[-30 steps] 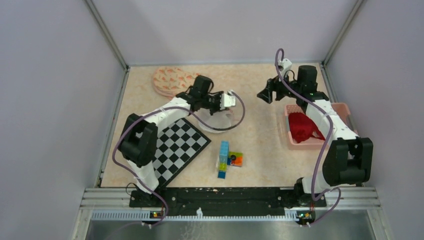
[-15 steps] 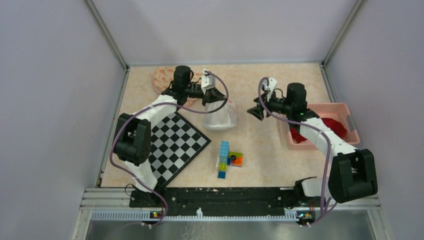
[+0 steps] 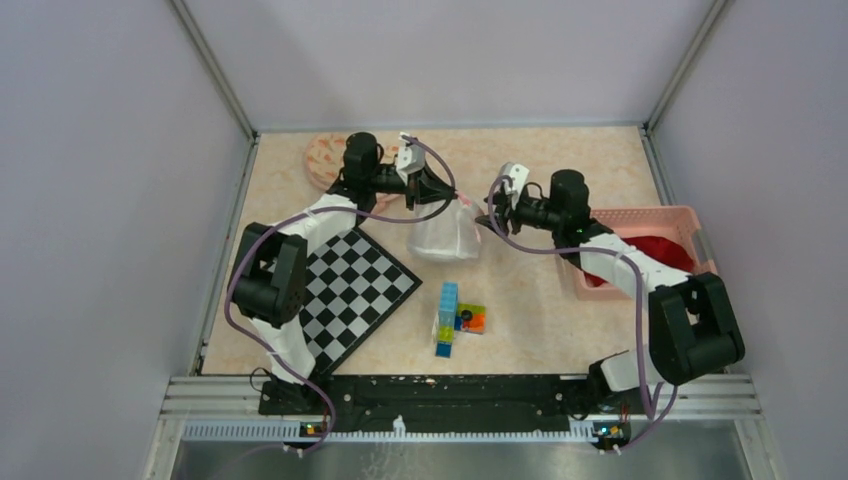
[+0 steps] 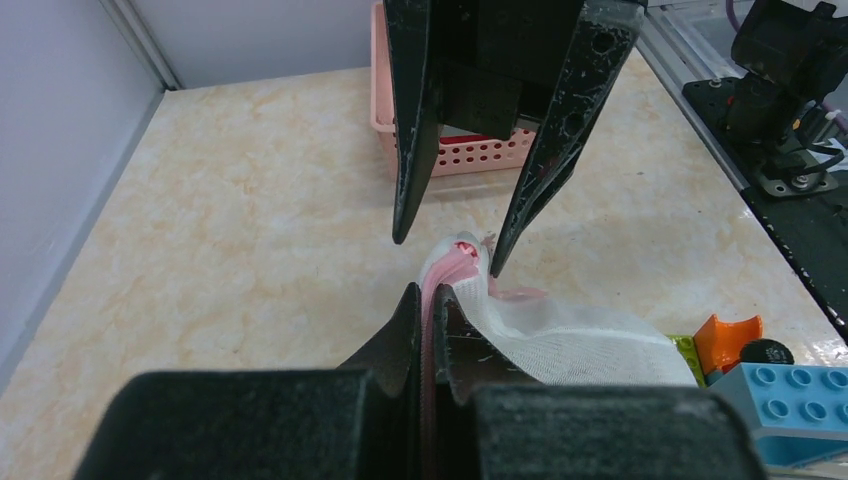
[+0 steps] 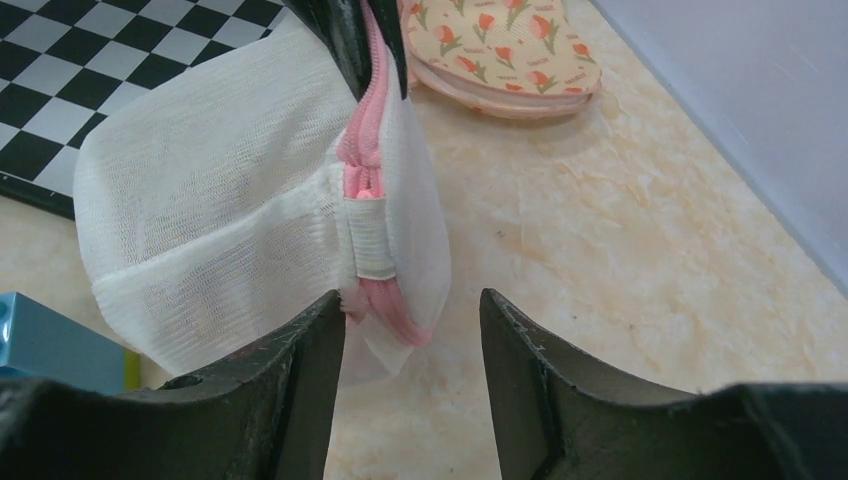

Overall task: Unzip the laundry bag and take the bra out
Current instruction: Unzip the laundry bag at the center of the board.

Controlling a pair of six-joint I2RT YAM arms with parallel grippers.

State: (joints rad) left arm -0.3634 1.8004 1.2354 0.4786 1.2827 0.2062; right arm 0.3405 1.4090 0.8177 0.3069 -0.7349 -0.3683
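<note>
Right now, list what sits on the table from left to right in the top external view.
Chessboard → white mesh laundry bag → pink basket. Toy blocks and floral-print pad overlap these sideways, so omitted.

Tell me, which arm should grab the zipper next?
Right. The right gripper is open astride the zipper end of the bag; the left gripper is busy, shut on the bag.

One white mesh laundry bag [image 3: 443, 232], one crumpled red garment [image 3: 672, 250], one pink perforated plastic basket [image 3: 665, 211], one black-and-white chequered board [image 3: 355, 290], one round tulip-print pad [image 3: 322, 158], and perhaps five coloured toy bricks [image 3: 448, 300], clustered too tightly to count surely.
</note>
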